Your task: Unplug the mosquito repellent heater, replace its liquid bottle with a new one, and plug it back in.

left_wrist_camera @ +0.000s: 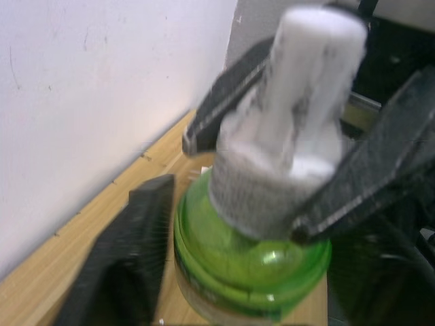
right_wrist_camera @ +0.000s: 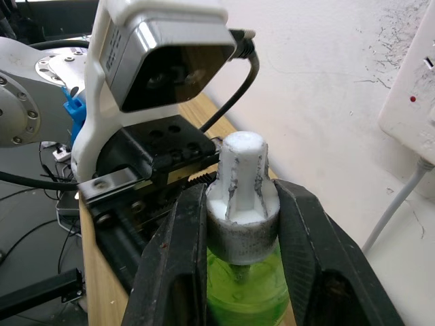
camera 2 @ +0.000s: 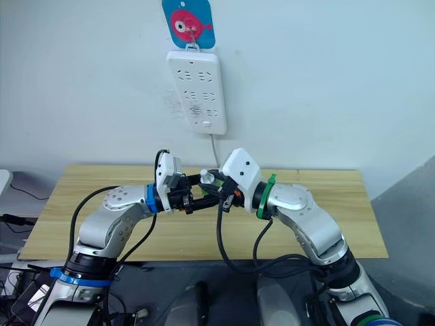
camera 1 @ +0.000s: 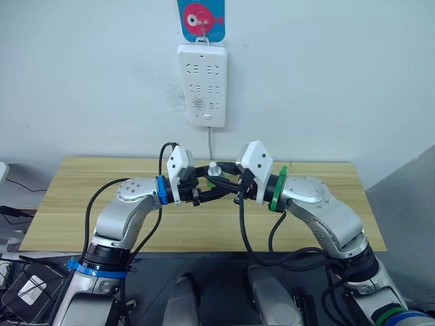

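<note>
1. The two grippers meet over the middle of the wooden table (camera 1: 326, 204), holding one thing between them — a green liquid bottle (right_wrist_camera: 248, 288) with a white cap (right_wrist_camera: 242, 204).
2. The right gripper (right_wrist_camera: 241, 224) is closed on the white cap, one black finger pressed to each side of it.
3. The left gripper (left_wrist_camera: 224, 258) is at the bottle's green body; one finger lies against its side, but whether the pair is clamped on it I cannot tell.
4. The power strip (camera 1: 202, 85) hangs on the far wall above the table, under a blue fish hook (camera 1: 200, 19). Nothing is plugged into its sockets.
5. So the unplugging looks done. I cannot make out the mosquito repellent heater itself.
6. By my reading, the step in hand is uncapping a bottle — most likely the new one. Left to do: fit it to the heater and plug that back into the strip.
</note>
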Robot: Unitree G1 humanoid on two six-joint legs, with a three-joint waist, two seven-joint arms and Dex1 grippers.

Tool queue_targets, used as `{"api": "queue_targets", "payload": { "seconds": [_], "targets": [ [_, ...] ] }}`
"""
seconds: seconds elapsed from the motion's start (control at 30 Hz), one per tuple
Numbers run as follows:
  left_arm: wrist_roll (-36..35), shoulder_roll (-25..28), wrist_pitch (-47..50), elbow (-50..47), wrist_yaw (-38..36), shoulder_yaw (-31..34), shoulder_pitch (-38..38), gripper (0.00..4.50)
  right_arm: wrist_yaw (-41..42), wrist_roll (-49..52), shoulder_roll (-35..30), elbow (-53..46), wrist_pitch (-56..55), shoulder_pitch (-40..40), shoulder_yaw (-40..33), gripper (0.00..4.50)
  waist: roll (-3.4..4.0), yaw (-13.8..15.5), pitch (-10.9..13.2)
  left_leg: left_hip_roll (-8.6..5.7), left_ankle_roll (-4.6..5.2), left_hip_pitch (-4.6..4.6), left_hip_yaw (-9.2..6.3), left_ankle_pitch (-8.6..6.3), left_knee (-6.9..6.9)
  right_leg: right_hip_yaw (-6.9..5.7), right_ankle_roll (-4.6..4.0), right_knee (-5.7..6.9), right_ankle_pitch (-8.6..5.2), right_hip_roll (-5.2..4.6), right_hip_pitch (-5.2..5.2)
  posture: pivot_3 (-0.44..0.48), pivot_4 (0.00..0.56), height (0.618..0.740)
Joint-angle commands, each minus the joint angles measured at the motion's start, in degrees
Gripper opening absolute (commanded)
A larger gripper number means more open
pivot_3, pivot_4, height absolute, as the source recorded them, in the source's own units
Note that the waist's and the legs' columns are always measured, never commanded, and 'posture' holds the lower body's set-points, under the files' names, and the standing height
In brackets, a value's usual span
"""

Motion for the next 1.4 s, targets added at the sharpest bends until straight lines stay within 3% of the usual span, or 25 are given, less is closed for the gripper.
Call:
{"api": "queue_targets", "payload": {
  "seconds": [0.03, 0.2, 0.47, 0.53, 0.67, 1.03, 1.13, 1.27, 1.4],
  "targets": [
    [-0.4, 1.0, -0.3, -2.3, -0.9, 0.6, 0.7, 2.26, 1.4, 1.5, -0.7, -2.6, -0.5, 0.6, -1.3, 1.04, 0.0, 0.0, 0.0, 0.0, 0.0, 0.01, 0.0, 0.0, 0.0, 0.0, 0.0, 0.01, 0.0, 0.0, 0.0, -0.191, 0.178, 0.735],
    [-0.3, 2.9, 0.6, -3.9, -2.0, 0.4, 2.4, 2.26, 5.0, 3.2, -2.4, -0.7, -2.0, -0.1, -2.4, 1.04, 0.01, 0.0, 0.0, 0.0, 0.0, 0.03, 0.0, 0.0, 0.01, 0.0, 0.0, 0.1, 0.0, 0.01, 0.0, -0.176, 0.18, 0.735],
    [-2.1, 1.8, 3.4, -5.6, 0.8, 2.0, 3.0, 2.26, 6.7, 4.6, -2.7, 0.4, -3.0, -0.7, -3.2, 1.04, 0.0, 0.1, -0.1, 0.0, 0.04, 0.08, -0.01, 0.03, 0.12, 0.02, 0.0, 0.31, -0.01, 0.02, 0.0, -0.168, 0.185, 0.735],
    [-1.3, 2.0, 2.4, -5.5, 0.9, 1.8, 2.9, 3.03, 6.7, 4.7, -2.7, 0.3, -2.9, -0.7, -3.1, 1.04, 0.0, 0.2, -0.1, 0.0, 0.06, 0.09, -0.01, 0.04, 0.13, 0.03, 0.01, 0.33, -0.01, 0.02, 0.0, -0.17, 0.189, 0.735],
    [-0.3, 2.7, 2.7, -6.5, 1.3, 0.7, 3.6, 4.12, 6.5, 4.8, -2.5, 0.0, -2.7, -0.5, -3.2, 1.04, 0.01, 0.1, -0.1, 0.0, 0.06, 0.11, 0.0, 0.04, 0.13, 0.04, 0.0, 0.36, -0.01, 0.03, 0.0, -0.173, 0.189, 0.735],
    [-0.7, 0.9, 2.6, -7.0, 3.0, 0.7, 3.1, 4.16, 6.4, 4.8, -2.5, -0.5, -2.3, -0.4, -2.9, 1.04, 0.01, 0.2, -0.1, 0.0, 0.07, 0.11, 0.0, 0.05, 0.15, 0.04, 0.0, 0.4, -0.01, 0.04, 0.0, -0.17, 0.189, 0.735],
    [-1.0, 0.6, 2.9, -7.3, 2.2, 0.2, 3.3, 3.57, 6.4, 4.8, -2.5, -0.6, -2.2, -0.4, -2.8, 1.04, 0.01, 0.2, -0.1, 0.0, 0.07, 0.12, 0.0, 0.04, 0.15, 0.04, 0.0, 0.42, -0.01, 0.04, -0.01, -0.173, 0.19, 0.735],
    [-1.2, 1.3, 3.8, -7.8, 1.5, -0.1, 4.2, 2.35, 6.6, 5.1, -2.4, -0.7, -2.2, -0.3, -2.9, 1.04, 0.01, 0.2, -0.1, 0.0, 0.07, 0.12, 0.0, 0.05, 0.15, 0.04, 0.0, 0.46, -0.01, 0.04, -0.01, -0.171, 0.19, 0.735],
    [-1.2, 2.4, 4.4, -8.5, 0.5, -0.2, 4.7, 2.26, 9.1, 6.4, -2.7, 0.4, -3.6, -0.1, -3.0, 1.04, 0.0, 0.2, -0.1, 0.0, 0.07, 0.14, -0.01, 0.05, 0.15, 0.04, 0.0, 0.48, -0.01, 0.04, -0.01, -0.165, 0.185, 0.735]
  ]
}}
